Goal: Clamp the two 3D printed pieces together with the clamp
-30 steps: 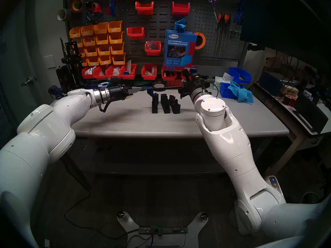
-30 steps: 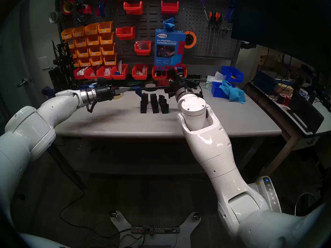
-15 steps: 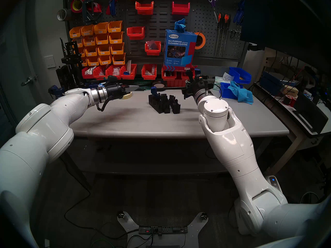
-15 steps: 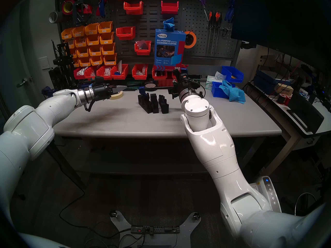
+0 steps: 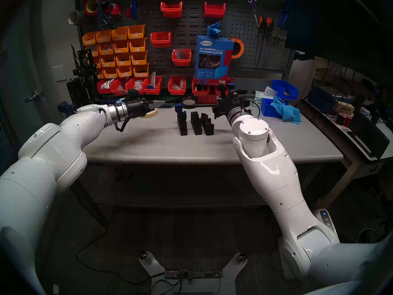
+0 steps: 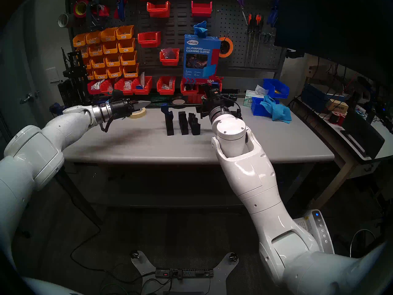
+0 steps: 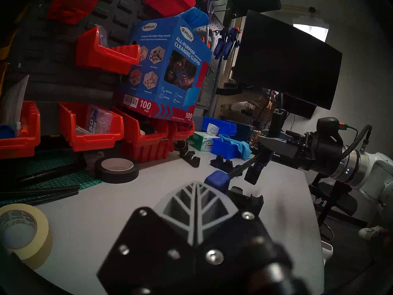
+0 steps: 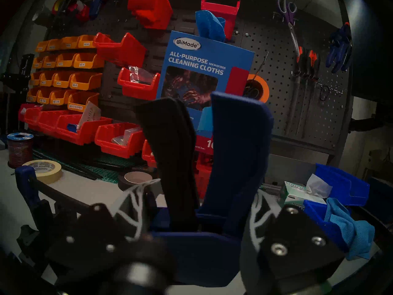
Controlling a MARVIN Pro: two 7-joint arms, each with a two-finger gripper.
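The blue-and-black bar clamp [image 5: 197, 105] lies level, bar pointing nine o'clock, handle clenched in the right gripper [image 8: 195, 215]; its blue end jaw has dropped back beside the leftmost upright black printed piece [image 5: 182, 124], again standing. The left gripper [image 5: 161, 103] is closed, empty.

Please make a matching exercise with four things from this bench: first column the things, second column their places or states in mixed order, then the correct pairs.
Things
1. left gripper
2. clamp
3. beige tape roll
4. light blue cloth

Places or states
A. hangs over a blue bin
B. shut on nothing
C. lies flat on the table, left side
D. held by the right gripper

Pairs: 1-B, 2-D, 3-C, 4-A
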